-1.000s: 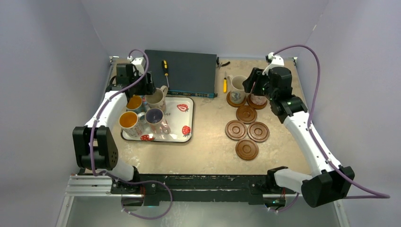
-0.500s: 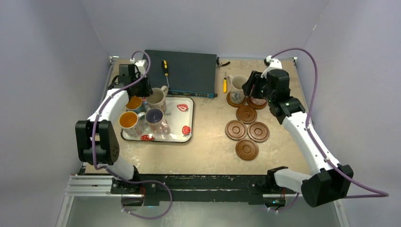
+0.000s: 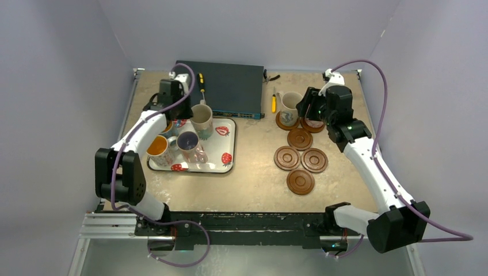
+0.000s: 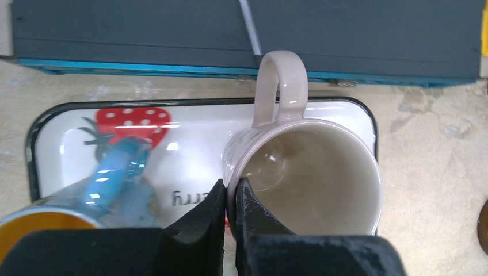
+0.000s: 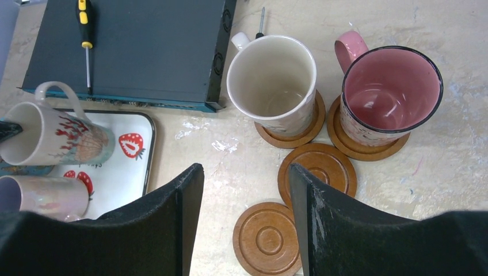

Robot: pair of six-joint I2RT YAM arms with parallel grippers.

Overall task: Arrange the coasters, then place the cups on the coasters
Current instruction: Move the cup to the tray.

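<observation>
My left gripper (image 4: 231, 190) is shut on the rim of a cream cup (image 4: 311, 172), one finger inside and one outside, over the strawberry tray (image 3: 221, 150). From above, this cup (image 3: 201, 118) stands at the tray's back edge. On the tray are an orange-inside cup (image 3: 156, 146), a purple-inside cup (image 3: 187, 140) and a blue cup (image 4: 109, 184). At the right, a cream cup (image 5: 273, 80) and a pink-inside cup (image 5: 391, 92) stand on coasters. Several bare coasters (image 3: 300, 138) (image 3: 300, 181) lie nearer. My right gripper (image 5: 244, 172) hangs open above them, holding nothing.
A dark flat box (image 3: 230, 86) lies at the back, with a black-and-yellow screwdriver (image 3: 201, 81) on it. A small yellow screwdriver (image 3: 273, 103) lies beside the right-hand cream cup. Bare tabletop (image 3: 253, 172) separates the tray from the coasters.
My left gripper has shut on the cream cup's rim and moved slightly right with it, at the tray's back. The right arm has barely moved.
</observation>
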